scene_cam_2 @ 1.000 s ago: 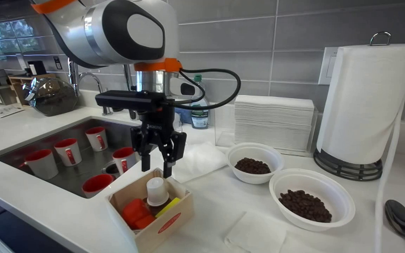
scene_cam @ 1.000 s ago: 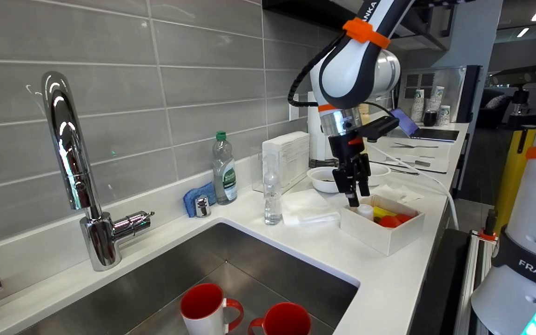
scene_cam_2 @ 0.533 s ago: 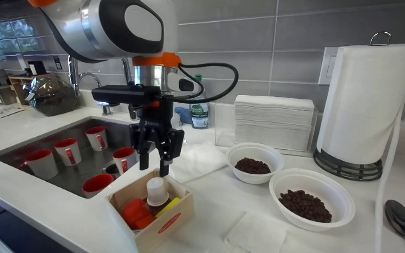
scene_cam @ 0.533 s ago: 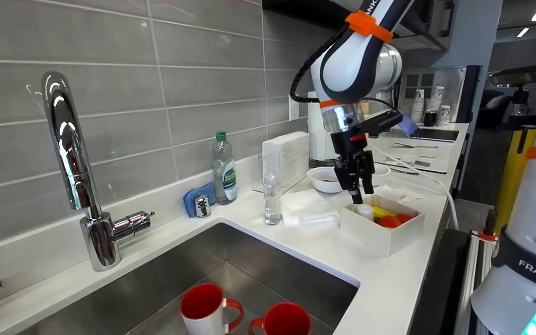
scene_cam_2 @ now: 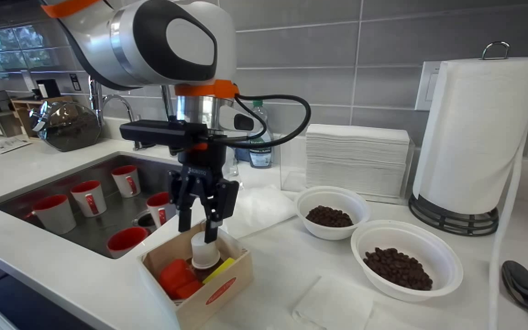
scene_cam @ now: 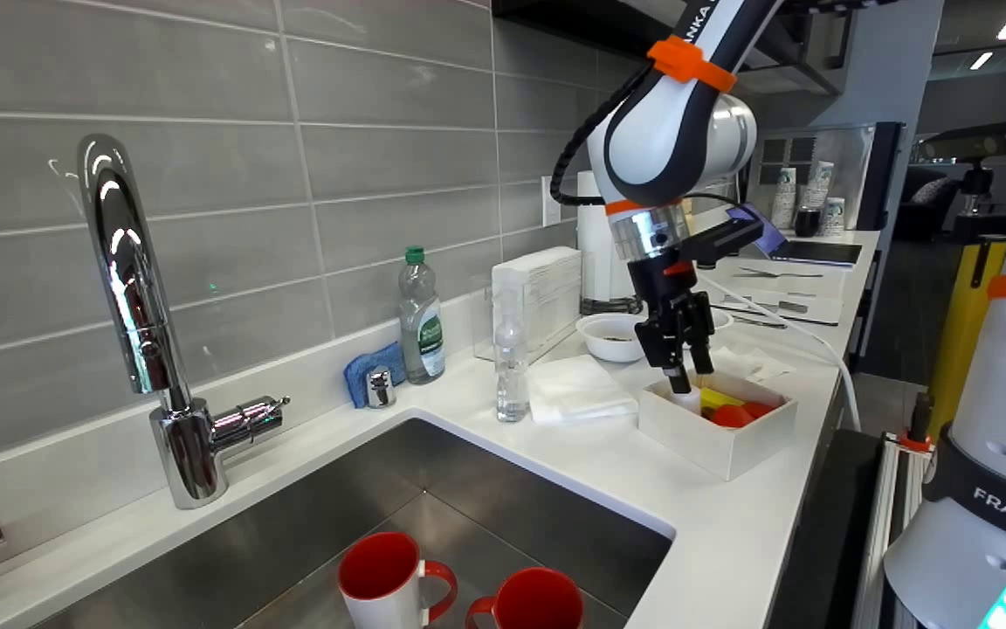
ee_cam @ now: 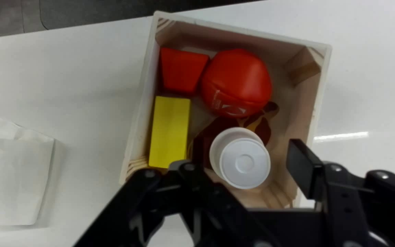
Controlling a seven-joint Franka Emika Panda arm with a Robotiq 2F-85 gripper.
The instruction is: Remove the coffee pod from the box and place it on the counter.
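The white coffee pod (scene_cam_2: 205, 254) stands upside down, wide rim below, inside the small box (scene_cam_2: 241, 274), near one corner. It also shows in the wrist view (ee_cam: 244, 163) and in an exterior view (scene_cam: 688, 402). The box (scene_cam: 686, 439) rests on the white counter (scene_cam: 713, 511) beside the sink. My gripper (scene_cam_2: 198, 231) is open and points down over the box. In the wrist view the pod lies between the two fingers (ee_cam: 245, 161); neither appears to touch it. In an exterior view one fingertip overlaps the pod's top.
The box also holds red pieces (ee_cam: 237, 82) and a yellow block (ee_cam: 170, 132). Two white bowls of beans (scene_cam_2: 332, 215) stand beside it, with napkins (scene_cam_2: 335, 302) nearby. A clear bottle (scene_cam: 512, 376) stands by the sink (scene_cam: 433, 502), which holds several red-and-white mugs (scene_cam_2: 88, 198).
My open gripper has shifted slightly sideways over the box, rose a little, and then came down closer to the pod. The pod and box have not moved.
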